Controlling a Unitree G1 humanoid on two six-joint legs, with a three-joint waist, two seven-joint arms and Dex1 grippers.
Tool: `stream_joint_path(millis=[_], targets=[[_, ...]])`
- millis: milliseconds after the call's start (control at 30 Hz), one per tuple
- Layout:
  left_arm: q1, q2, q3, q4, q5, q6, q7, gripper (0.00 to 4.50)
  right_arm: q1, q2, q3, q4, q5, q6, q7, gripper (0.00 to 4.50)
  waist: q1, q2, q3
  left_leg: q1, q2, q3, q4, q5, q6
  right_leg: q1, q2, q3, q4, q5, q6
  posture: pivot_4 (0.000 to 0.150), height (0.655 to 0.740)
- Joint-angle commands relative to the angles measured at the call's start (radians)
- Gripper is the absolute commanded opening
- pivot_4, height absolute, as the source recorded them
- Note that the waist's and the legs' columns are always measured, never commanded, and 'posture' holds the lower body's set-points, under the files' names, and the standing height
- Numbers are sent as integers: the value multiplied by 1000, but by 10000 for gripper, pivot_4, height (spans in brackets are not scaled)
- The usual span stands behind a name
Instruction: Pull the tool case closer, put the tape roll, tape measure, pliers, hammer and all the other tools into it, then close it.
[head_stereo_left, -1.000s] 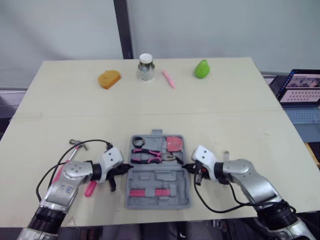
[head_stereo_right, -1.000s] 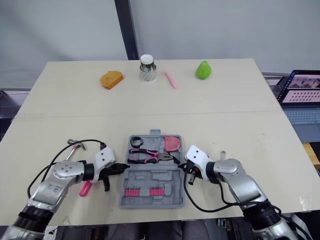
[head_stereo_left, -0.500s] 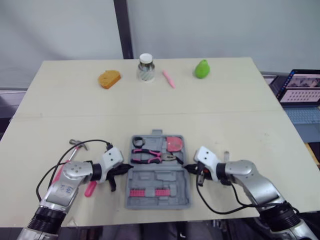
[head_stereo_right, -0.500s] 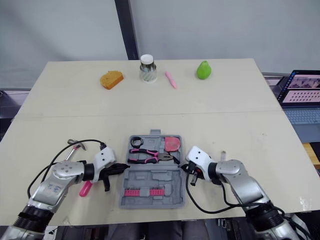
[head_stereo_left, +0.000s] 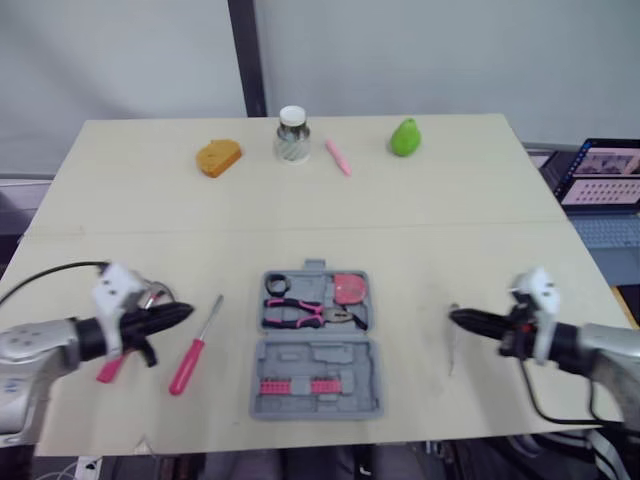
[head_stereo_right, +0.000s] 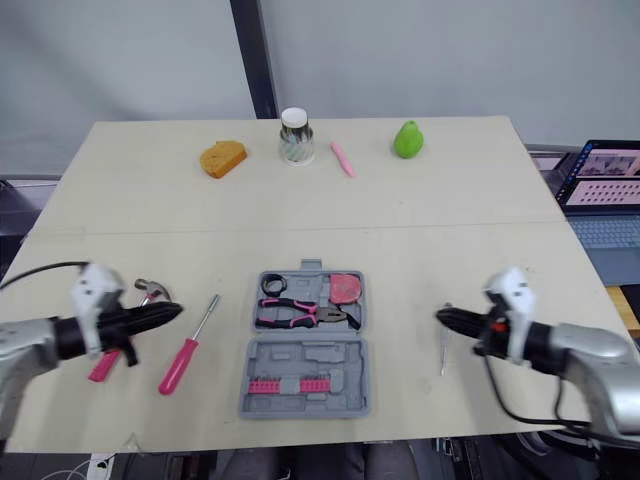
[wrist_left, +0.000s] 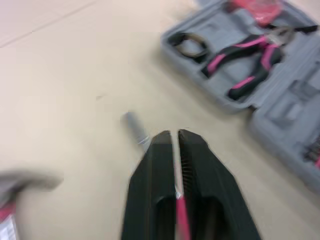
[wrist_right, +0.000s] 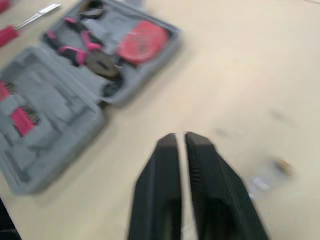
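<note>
Outward from the open tool case (head_stereo_left: 315, 360) lying between them, left gripper (head_stereo_left: 183, 311) and right gripper (head_stereo_left: 456, 318) have swung apart, fingers pressed together; lowering shut, the left could shove the screwdriver (head_stereo_left: 195, 345) aside.

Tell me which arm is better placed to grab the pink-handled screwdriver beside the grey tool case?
Probably left: the left gripper hovers beside the pink-handled screwdriver; the right gripper is beyond the grey plastic tool case.
</note>
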Motion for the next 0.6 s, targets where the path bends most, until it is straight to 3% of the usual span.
stream_joint_path(millis=[33,167,367,600], targets=[[50,39,113,153,21,-77,-21,23410,42,-55,-125,138,-9,-55,43,22239,0,0,0,0,0,0,0,0,0,0,0,0,0,0,0,1500,7400],[45,68,158,337,61,-189,2,44317,56,-94,-142,327,-61,-168,74,42800,-2,-1,0,0,0,1,0,-2,3,0,0,0,-1,0,0,1500,7400],[6,107,176,559,86,-323,11,44925,21,-97,-133,456,-86,-252,76,44338,-3,0,1,0,0,2,-1,-2,1,-2,-1,0,1,0,0,1500,7400],[-7,121,153,605,88,-365,5,44925,42,-83,-142,373,-67,-224,55,44338,-4,0,1,0,2,5,-1,-3,-1,-3,-1,0,0,0,0,1500,7400]])
